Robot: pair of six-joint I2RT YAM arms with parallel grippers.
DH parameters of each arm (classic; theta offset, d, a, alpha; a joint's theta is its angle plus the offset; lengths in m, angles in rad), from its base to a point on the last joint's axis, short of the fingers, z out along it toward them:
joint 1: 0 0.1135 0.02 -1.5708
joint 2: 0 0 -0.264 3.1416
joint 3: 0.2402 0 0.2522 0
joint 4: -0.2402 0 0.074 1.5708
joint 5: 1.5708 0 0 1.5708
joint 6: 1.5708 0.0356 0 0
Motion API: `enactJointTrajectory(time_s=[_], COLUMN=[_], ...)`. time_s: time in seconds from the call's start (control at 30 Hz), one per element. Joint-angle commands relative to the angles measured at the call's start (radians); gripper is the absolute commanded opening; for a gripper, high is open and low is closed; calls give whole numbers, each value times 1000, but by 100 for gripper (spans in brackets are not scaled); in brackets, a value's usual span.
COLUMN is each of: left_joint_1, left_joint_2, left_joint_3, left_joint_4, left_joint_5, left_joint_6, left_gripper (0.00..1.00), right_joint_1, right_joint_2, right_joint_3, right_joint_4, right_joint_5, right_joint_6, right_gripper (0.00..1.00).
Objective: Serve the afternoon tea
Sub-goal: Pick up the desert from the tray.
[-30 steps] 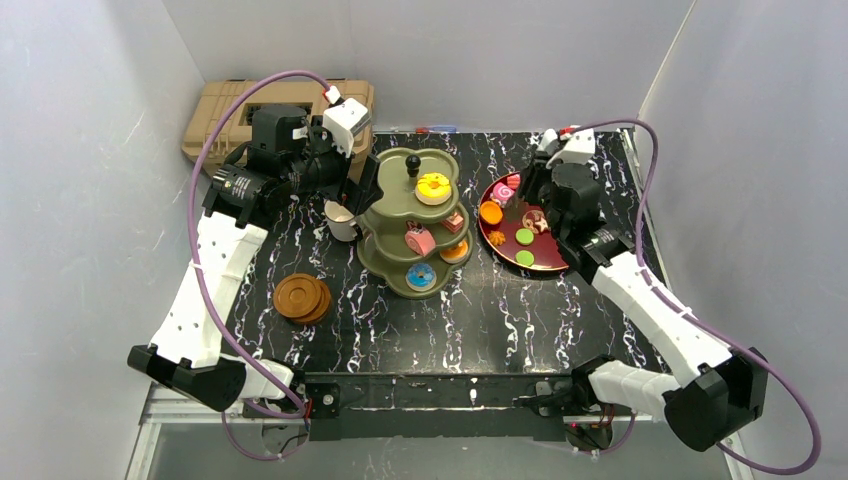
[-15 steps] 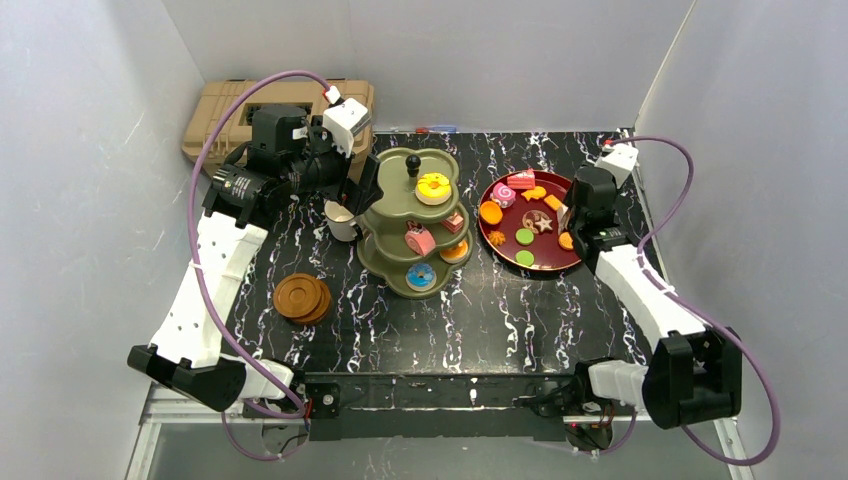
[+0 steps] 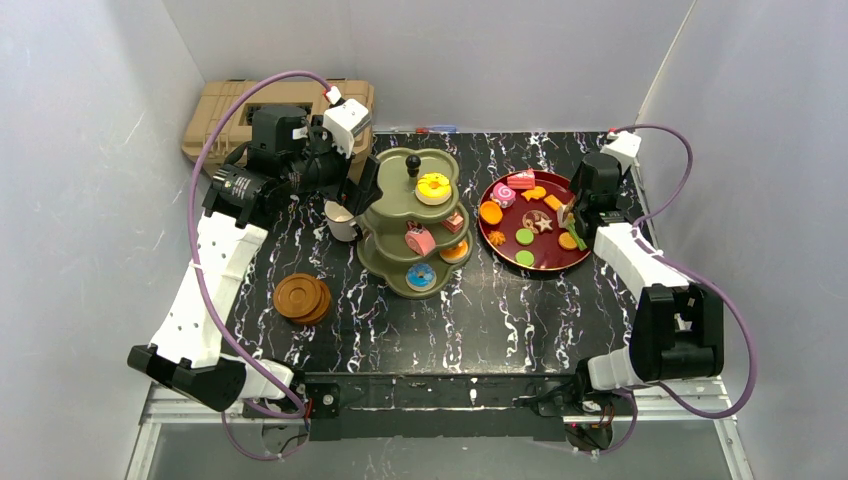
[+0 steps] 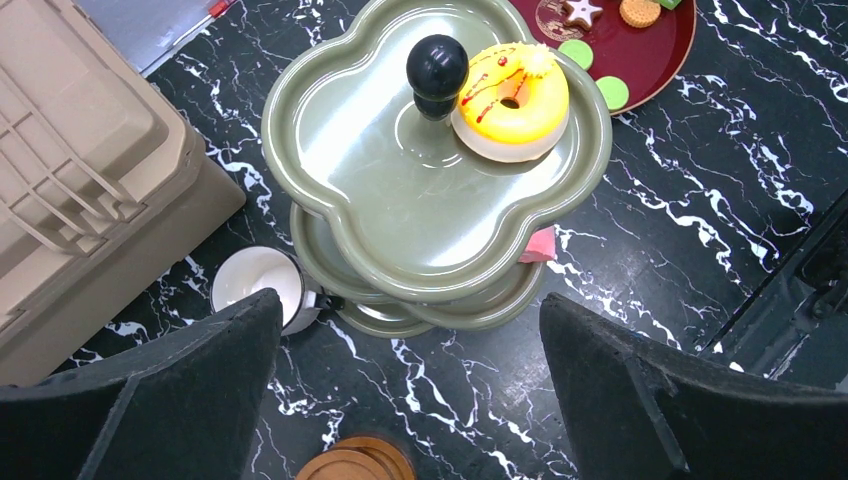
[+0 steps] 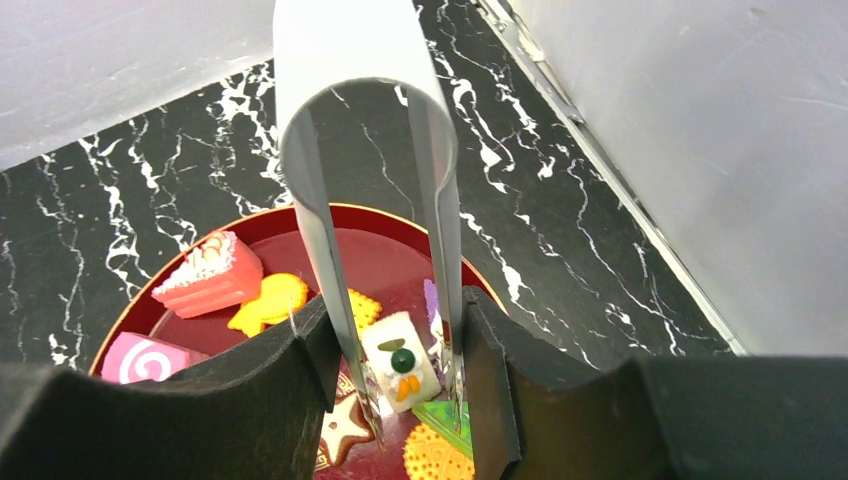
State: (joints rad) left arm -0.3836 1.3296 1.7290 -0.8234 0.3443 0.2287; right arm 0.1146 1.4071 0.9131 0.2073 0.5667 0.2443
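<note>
The right arm has swung off the middle of the round dark-red plate [image 3: 545, 264] to its right rim, elbow folded back to the table's near right edge; the left arm has not moved. The front strip of the black marbled table [image 3: 500, 320] lies bare. Near left sit the stacked wooden saucers [image 3: 303, 297]. At centre stands the olive-green stand [image 4: 390, 190], a yellow doughnut [image 4: 510, 100] on its top tier, the white mug [image 3: 340, 220] just beside its left side. The left gripper [image 4: 410, 310] hovers over it, fingers wide. The right gripper [image 5: 398, 330] pinches silver tongs [image 5: 365, 60], whose tips straddle a white pastry [image 5: 400, 370] on the plate, close to the right wall. The tan toolbox [image 3: 215, 115] fills the far-left corner.
</note>
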Motion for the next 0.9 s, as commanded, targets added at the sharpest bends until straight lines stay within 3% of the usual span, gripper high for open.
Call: enactJointTrajectory(time_s=[0.0, 0.3, 0.87], left_joint_1=[0, 0, 0], left_joint_2=[-29, -25, -23], left_joint_3=[13, 13, 12], left_joint_4=[-15, -15, -15], left_joint_5=[-6, -8, -10], left_joint_6=[15, 23, 25], left_gripper=[99, 99, 99], right_joint_1=[-6, -15, -47], right_joint_2=[12, 16, 57], right_joint_3=[72, 97, 87], right_joint_4=[95, 115, 133], right_joint_5=[-53, -82, -133], right_joint_6=[-14, -23, -43], right_gripper=[52, 48, 56])
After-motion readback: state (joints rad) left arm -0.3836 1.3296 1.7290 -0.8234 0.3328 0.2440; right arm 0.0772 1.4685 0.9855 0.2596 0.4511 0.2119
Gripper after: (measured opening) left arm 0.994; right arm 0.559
